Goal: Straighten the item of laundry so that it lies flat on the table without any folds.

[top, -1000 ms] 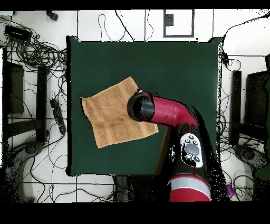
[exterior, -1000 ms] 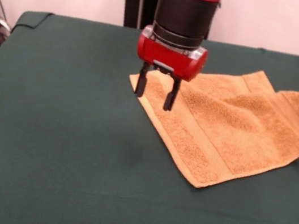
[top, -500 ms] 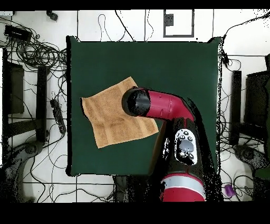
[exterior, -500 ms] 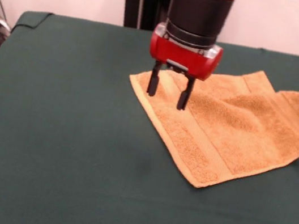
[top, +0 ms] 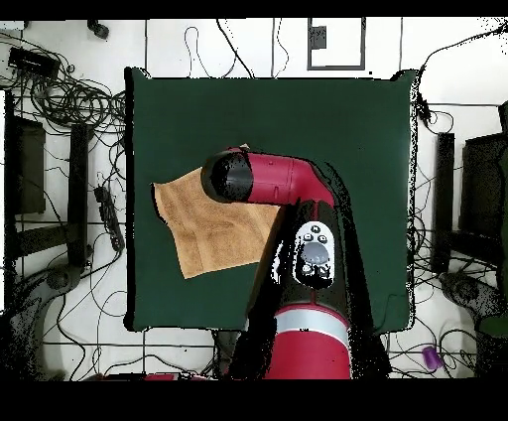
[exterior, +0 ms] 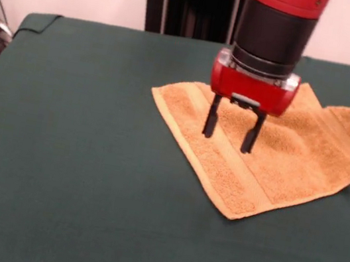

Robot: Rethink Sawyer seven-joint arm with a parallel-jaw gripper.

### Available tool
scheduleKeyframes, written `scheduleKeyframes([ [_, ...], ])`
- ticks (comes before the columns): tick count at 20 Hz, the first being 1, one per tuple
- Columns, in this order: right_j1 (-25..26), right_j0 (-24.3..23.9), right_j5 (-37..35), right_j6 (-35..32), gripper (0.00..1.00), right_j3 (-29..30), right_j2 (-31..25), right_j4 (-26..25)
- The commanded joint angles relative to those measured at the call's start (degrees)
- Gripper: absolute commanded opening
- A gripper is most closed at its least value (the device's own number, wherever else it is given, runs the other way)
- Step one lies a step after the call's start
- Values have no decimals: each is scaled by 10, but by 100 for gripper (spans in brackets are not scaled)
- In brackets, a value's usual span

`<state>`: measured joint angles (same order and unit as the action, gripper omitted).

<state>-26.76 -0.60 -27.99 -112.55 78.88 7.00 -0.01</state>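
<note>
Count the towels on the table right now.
1. The towel lies on the table, toward the right in the front view, under the open gripper. Nothing else seems hidden.

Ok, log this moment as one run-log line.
gripper: open, above towel, holding nothing | towel: on table, rumpled at far side, not flat | task: unfinished

A dark green tabletop [exterior: 77,155] carries one orange-tan towel [exterior: 290,164], lying near the right edge in the front view, slightly rumpled.
</note>
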Motion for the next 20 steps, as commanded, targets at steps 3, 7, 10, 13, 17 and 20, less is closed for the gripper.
scheduleKeyframes([
  [3,50,37,-47,-96,100,-34,-34,25],
  [7,71,41,-32,-104,100,-52,-33,32],
  [10,85,46,-25,-108,100,-64,-29,36],
  [13,100,49,-15,-113,100,-76,-24,39],
  [17,119,53,-5,-117,100,-94,-17,40],
  [20,133,52,9,-117,100,-103,-17,40],
])
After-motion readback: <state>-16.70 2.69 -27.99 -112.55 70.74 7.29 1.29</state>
